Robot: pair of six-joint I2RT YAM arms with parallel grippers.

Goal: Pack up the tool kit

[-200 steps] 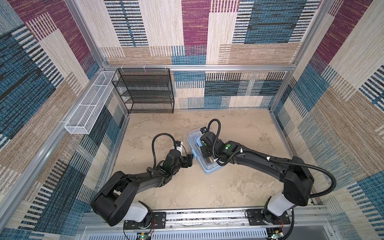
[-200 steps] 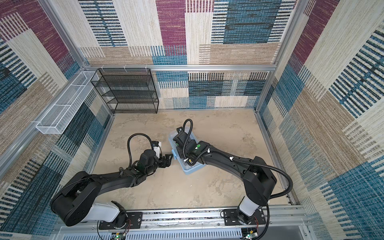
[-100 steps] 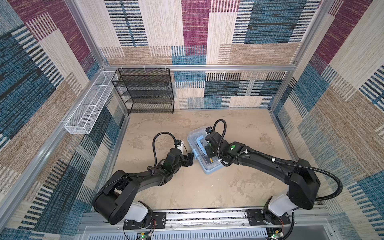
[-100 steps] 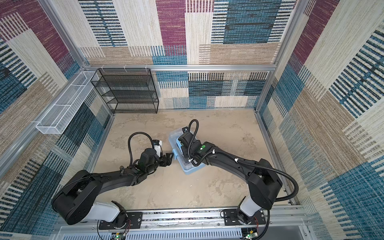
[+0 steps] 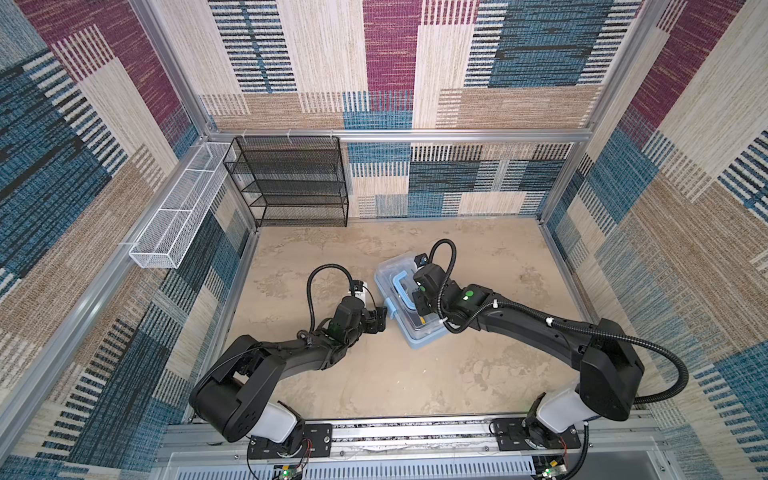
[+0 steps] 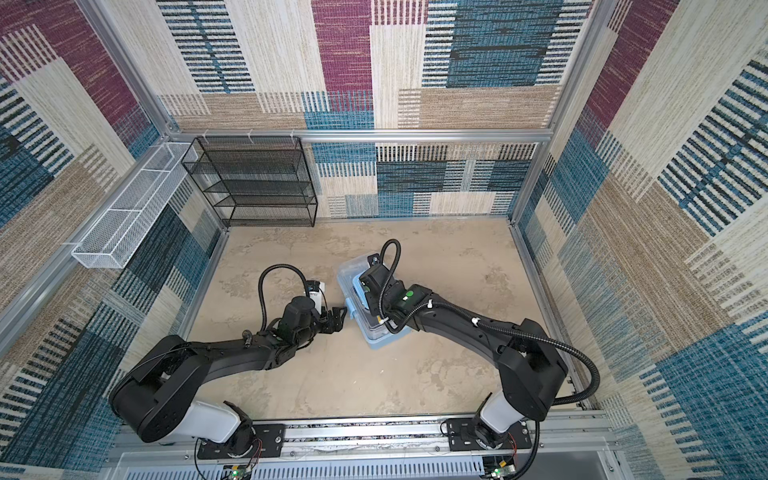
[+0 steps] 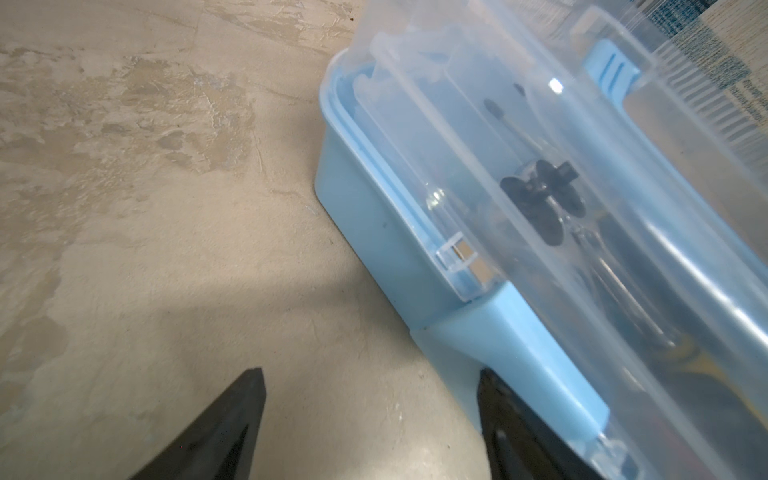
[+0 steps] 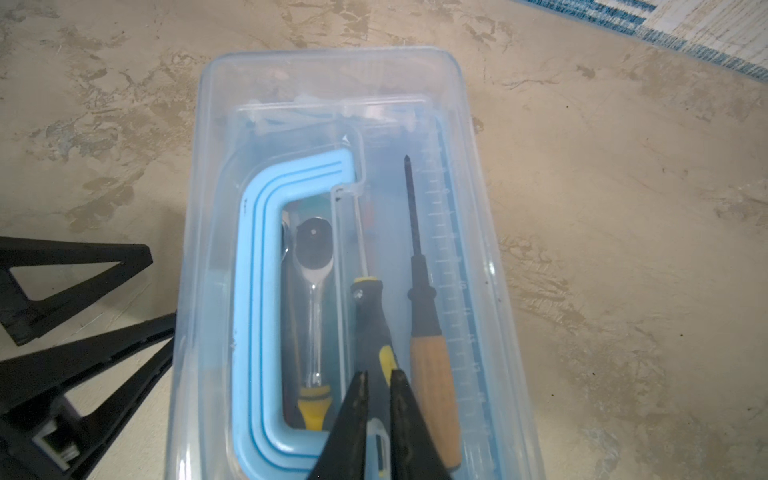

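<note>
**Toolbox, lid down, waits on its clasp.** The left gripper (image 7: pixel 370 372), jaws spread wide and empty, sits low over the tabletop (image 5: pixel 374 395) with the toolbox (image 5: pixel 417 340) directly ahead of it. One fingertip (image 7: pixel 507 415) is just beside the light-blue latch (image 7: pixel 519 353) on the box's near long wall. The box's long axis runs across this claw's reach, so the side clasp faces the open jaws. The right gripper (image 8: pixel 380 374), jaws pinched narrow on nothing, hangs over the clear lid (image 8: pixel 332 83) beside the folded handle (image 8: pixel 257 291); contact cannot be told. Under the lid lie a ratchet (image 8: pixel 313 257) and a wooden-handled screwdriver (image 8: pixel 434 374). The left arm looks better placed for the latch.
</note>
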